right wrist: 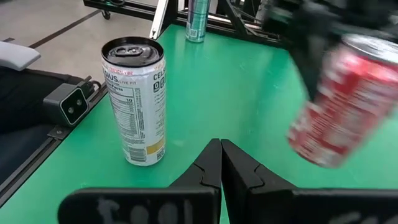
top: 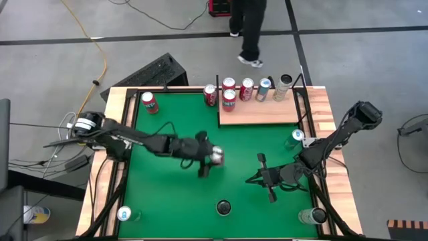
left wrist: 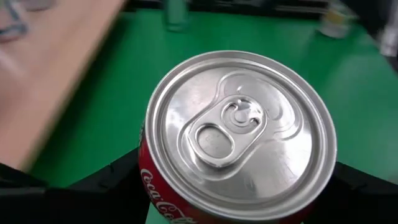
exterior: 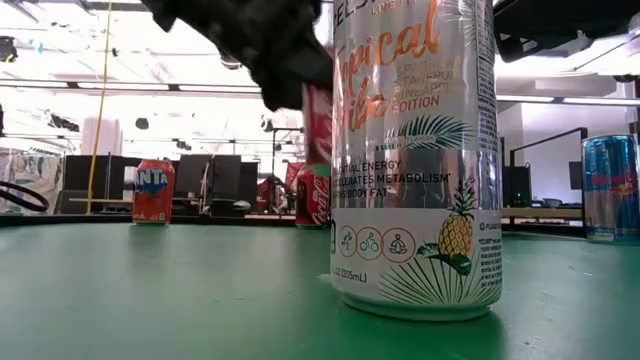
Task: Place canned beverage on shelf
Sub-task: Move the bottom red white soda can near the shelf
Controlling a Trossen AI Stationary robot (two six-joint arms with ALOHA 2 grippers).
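Coca-Cola can (top: pixel 217 157), tilted, is pinched by the left end effector (top: pixel 208 159) above open green tabletop (top: pixel 174 194) near its middle. The right end effector (top: pixel 265 177), pressed together, rests nearby. Shelf (top: pixel 261 112) lies at the far edge, its near half bare.

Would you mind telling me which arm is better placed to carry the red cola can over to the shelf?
The left: its hand already grips the red cola can, lifted mid-table. The right hand is shut, empty, and holds nothing for the shelf.
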